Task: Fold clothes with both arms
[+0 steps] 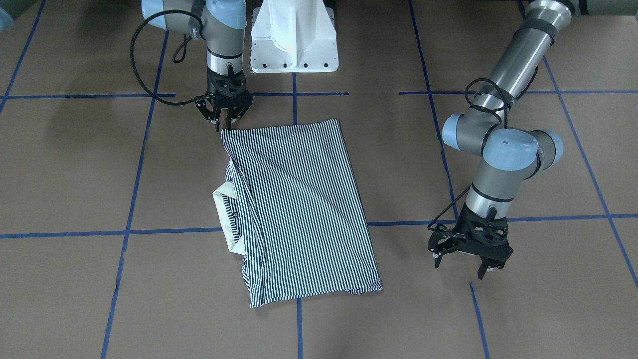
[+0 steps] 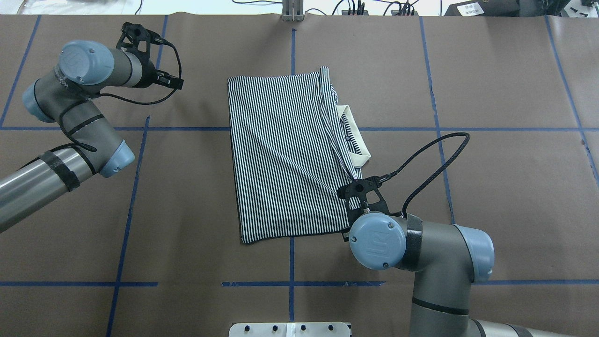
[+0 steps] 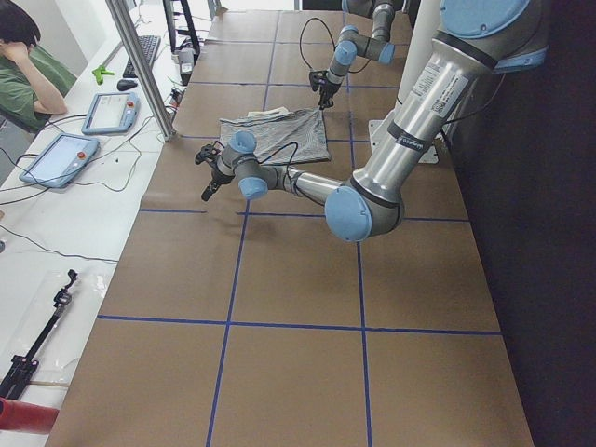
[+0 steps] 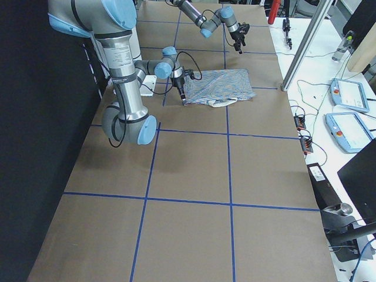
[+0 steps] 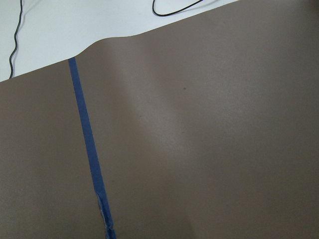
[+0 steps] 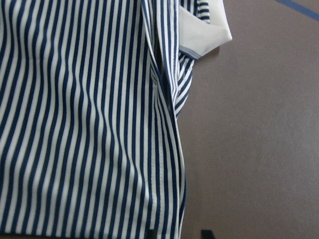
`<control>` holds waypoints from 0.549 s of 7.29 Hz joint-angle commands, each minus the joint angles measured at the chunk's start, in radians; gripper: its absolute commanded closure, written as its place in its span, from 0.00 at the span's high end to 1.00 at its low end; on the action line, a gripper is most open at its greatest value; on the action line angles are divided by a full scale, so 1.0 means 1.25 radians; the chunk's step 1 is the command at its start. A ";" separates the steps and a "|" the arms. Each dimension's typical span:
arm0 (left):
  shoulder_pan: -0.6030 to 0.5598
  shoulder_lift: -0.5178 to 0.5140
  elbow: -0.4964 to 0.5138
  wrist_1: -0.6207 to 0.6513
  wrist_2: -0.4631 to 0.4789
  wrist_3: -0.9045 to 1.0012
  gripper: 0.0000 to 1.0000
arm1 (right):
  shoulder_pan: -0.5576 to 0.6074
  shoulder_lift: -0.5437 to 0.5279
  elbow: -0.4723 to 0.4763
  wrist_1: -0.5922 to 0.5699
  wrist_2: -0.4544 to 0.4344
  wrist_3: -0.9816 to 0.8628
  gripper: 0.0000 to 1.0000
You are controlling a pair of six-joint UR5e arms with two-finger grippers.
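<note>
From across the table we see the right arm (image 1: 219,30) dropping almost straight down beside the white pedestal (image 1: 294,35). The right gripper (image 1: 222,122) has its fingers drawn narrow and opening just above the polo shirt (image 1: 299,199) at the corner nearest the robot. The shirt lies folded into a long, slightly skewed rectangle on the brown paper table (image 1: 75,174), thin navy-and-white stripes running lengthwise with a few soft diagonal creases. Its stiff cream collar (image 1: 224,209) pokes out of one long edge. The left arm (image 1: 503,149) bends at the elbow and points down, and the left gripper (image 1: 462,267) is spread wide just above bare paper, well apart from the cloth. From overhead, we find the shirt (image 2: 281,154) straddling a blue tape line (image 2: 126,220) at the table's middle, with the right wrist's rounded blue cap over its near corner. In the left-end view the near arm reaches low and long across the table. In the right-end view the near arm stands upright, forearm level, tool vertical at the shirt's edge. The left wrist camera shows us only matte brown paper, tape and a white surface beyond the paper's edge. The right wrist camera gives us close ribbed stripes, a doubled hem and the smooth collar tip.
</note>
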 commanded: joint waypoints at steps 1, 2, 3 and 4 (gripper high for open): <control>0.001 0.001 -0.001 0.000 -0.013 0.001 1.00 | 0.061 0.043 -0.022 -0.006 0.005 -0.015 1.00; 0.001 0.001 -0.001 0.000 -0.038 0.001 1.00 | 0.097 0.099 -0.094 -0.001 0.021 -0.016 1.00; 0.001 0.000 -0.002 0.000 -0.040 0.001 1.00 | 0.131 0.160 -0.181 0.004 0.031 -0.034 1.00; 0.001 0.000 -0.002 0.000 -0.040 0.001 1.00 | 0.147 0.202 -0.249 0.006 0.032 -0.049 1.00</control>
